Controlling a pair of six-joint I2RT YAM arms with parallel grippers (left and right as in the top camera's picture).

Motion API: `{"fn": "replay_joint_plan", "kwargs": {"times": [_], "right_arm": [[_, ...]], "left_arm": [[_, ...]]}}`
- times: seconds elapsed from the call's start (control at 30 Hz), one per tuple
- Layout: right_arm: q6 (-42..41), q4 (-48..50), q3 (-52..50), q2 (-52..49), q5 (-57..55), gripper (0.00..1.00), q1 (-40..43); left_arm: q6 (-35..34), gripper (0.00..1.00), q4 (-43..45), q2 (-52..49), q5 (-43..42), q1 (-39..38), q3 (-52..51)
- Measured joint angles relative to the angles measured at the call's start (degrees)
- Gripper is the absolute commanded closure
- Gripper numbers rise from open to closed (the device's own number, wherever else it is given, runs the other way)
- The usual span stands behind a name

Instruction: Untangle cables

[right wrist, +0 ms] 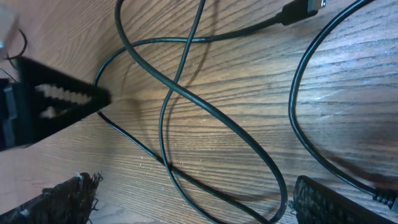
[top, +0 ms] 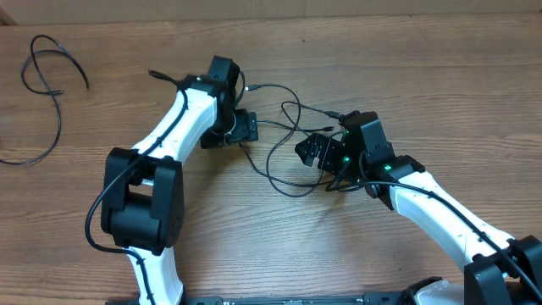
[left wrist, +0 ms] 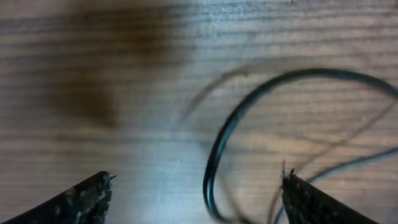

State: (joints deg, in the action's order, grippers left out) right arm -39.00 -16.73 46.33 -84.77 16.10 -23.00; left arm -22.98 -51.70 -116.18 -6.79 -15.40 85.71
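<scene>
Blurred cables [left wrist: 214, 155] seemingly loop inside the left end effector [left wrist: 196, 182].

The right hand [right wrist: 189, 190] hangs low over the bench [right wrist: 249, 74], fingers [right wrist: 68, 199] spread wide, and a strand runs between them. Black cables [right wrist: 208, 117] loop and cross just ahead. A plug [right wrist: 298, 11] lies farther out. A black toothed wedge [right wrist: 59, 99] pokes in, tip just beside one strand.
</scene>
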Motion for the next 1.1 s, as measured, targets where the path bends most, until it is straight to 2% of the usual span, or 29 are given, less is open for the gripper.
{"fn": "replay_joint_plan", "kwargs": {"times": [0.13,0.17,0.3,0.5,0.6,0.83,1.1], "right_arm": [[0.00,0.00,0.00,0.00,0.00,0.00,-0.02],[0.02,0.00,0.00,0.00,0.02,0.00,0.00],[0.00,0.02,0.00,0.00,-0.02,0.00,0.00],[0.00,-0.02,0.00,0.00,-0.02,0.00,-0.02],[0.00,-0.02,0.00,0.00,0.00,0.00,0.00],[0.02,-0.70,0.00,0.00,0.00,0.00,-0.02],[0.00,-0.79,0.00,0.00,-0.02,0.00,-0.02]], "left_arm": [[-1.46,0.39,5.53,0.00,-0.24,-0.39,-3.65],[-1.49,0.48,6.49,0.00,-0.26,-0.57,-4.39],[-2.32,0.93,9.33,-0.02,-0.46,-1.88,-6.64],[-2.47,0.96,9.62,-0.04,-0.66,-3.08,-7.04],[-0.24,0.96,8.83,-0.02,-0.66,-3.17,-6.93],[9.20,0.96,-4.66,-0.20,-0.61,-3.10,2.75],[12.46,0.96,-14.49,-0.20,-0.61,-3.10,15.65]]}}
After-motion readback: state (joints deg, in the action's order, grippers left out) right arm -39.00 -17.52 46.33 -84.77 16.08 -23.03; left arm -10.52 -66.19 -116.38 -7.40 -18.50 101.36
